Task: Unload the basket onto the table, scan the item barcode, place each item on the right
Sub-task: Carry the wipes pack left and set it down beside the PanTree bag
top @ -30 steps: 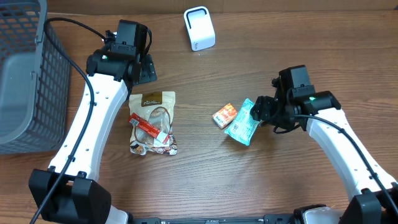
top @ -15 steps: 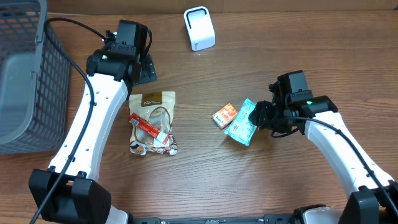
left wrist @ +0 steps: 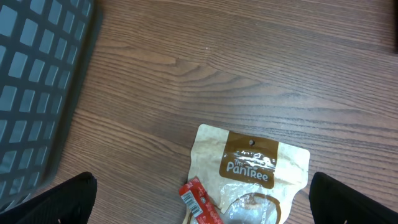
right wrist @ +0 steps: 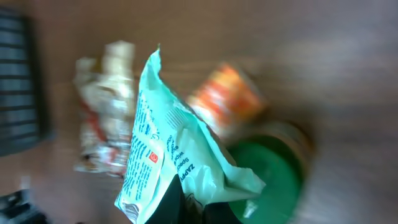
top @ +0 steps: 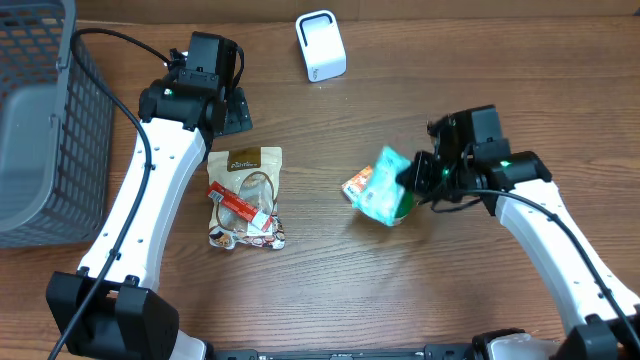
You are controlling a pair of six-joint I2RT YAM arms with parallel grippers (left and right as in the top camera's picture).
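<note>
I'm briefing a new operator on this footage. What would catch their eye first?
The mint-green packet pinched in the shut right gripper, right of centre, with an orange packet beside it. Next, the beige PanTree pouch beside the left arm, the white scanner at the far edge and the grey basket far left.
</note>
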